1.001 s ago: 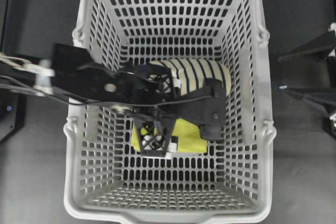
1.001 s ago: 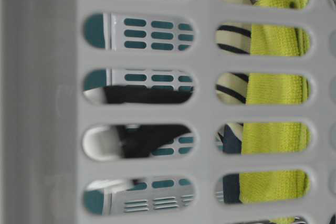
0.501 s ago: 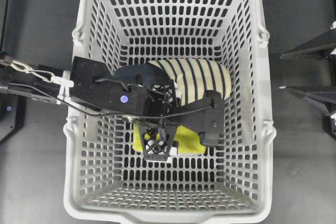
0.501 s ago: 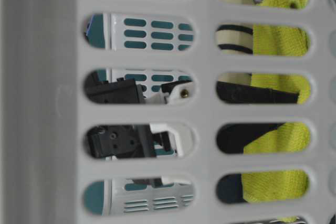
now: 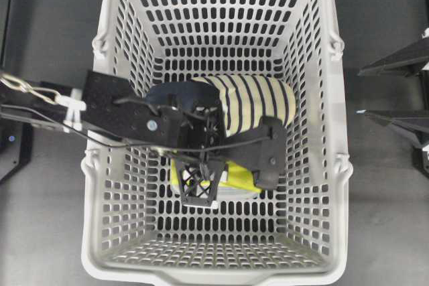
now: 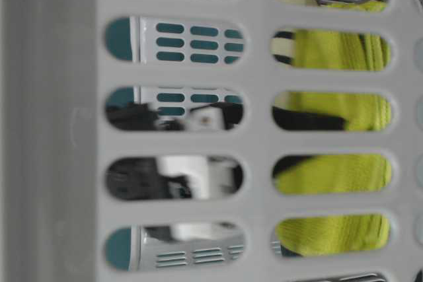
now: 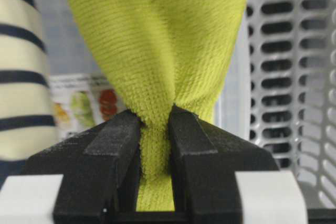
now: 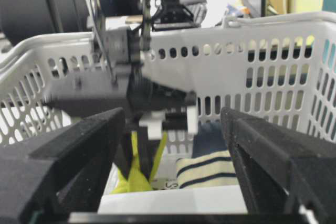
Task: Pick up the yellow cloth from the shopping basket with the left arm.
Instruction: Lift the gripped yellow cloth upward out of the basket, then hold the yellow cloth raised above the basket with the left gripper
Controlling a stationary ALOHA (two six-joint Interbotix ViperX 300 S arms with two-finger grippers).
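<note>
Overhead: shopping basket holds yellow cloth (pinched), slipper.

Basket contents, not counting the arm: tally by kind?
Cloth: 1, yellow, pinched in the left end effector
Slipper: 1, cream and navy striped
Clear box: 1, under the cloth, mostly hidden
Total: 3 in the basket

Yellow-green cloth, cream slipper with navy stripes, light-grey basket, black left hand.
</note>
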